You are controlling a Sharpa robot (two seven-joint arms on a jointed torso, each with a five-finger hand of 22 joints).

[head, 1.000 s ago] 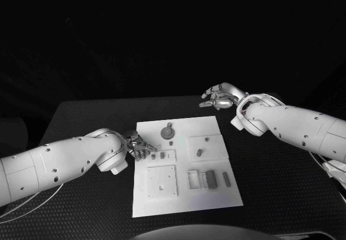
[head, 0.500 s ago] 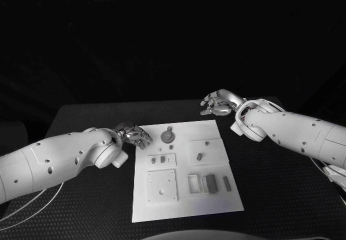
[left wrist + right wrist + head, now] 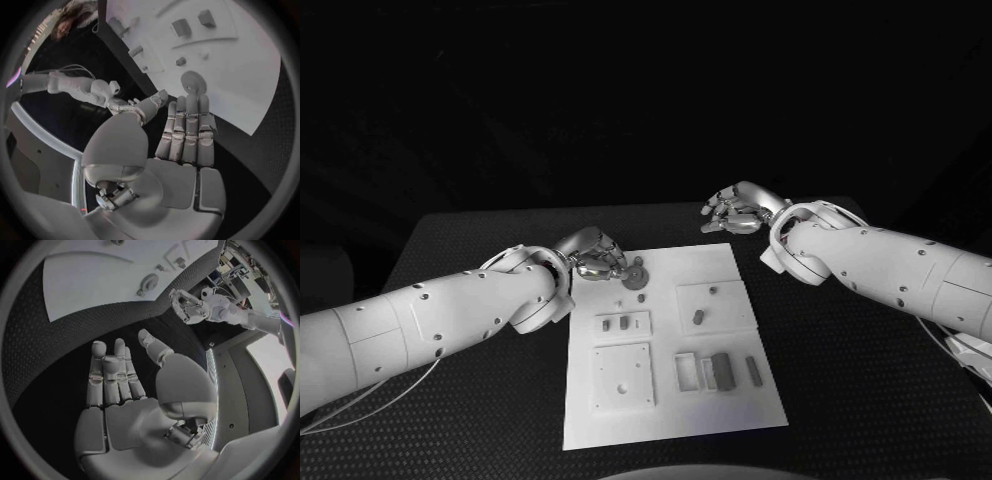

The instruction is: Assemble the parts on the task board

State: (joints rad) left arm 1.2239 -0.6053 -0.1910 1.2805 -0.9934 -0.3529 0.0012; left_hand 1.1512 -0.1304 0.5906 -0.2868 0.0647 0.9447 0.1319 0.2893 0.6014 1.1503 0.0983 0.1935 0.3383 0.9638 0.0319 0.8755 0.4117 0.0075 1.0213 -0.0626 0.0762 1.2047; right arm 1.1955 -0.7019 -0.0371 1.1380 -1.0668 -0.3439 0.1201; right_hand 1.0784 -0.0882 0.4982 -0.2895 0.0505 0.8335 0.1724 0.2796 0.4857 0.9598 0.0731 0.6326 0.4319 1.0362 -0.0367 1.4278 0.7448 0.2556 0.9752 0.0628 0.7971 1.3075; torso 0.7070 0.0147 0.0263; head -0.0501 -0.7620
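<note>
The white task board (image 3: 669, 410) lies in the middle of the black table. A round grey disc part (image 3: 635, 270) with a small tab sits near its far left corner. My left hand (image 3: 596, 256) hovers just left of the disc, holding nothing. The left wrist view has its fingers (image 3: 187, 132) stretched out side by side towards the disc (image 3: 192, 81) on the board (image 3: 250, 75). My right hand (image 3: 738, 212) hangs over the bare table beyond the board's far right corner. In the right wrist view this hand (image 3: 119, 390) is half open and empty.
Small grey pieces (image 3: 697, 316) stand on two raised plates at mid board. A square plate (image 3: 623, 377) and several oblong pieces (image 3: 721, 371) lie at the near end. Black table (image 3: 862, 380) surrounds the board on every side.
My left hand has moved from the board's left edge towards the far end, up beside the disc. The right hand has barely shifted.
</note>
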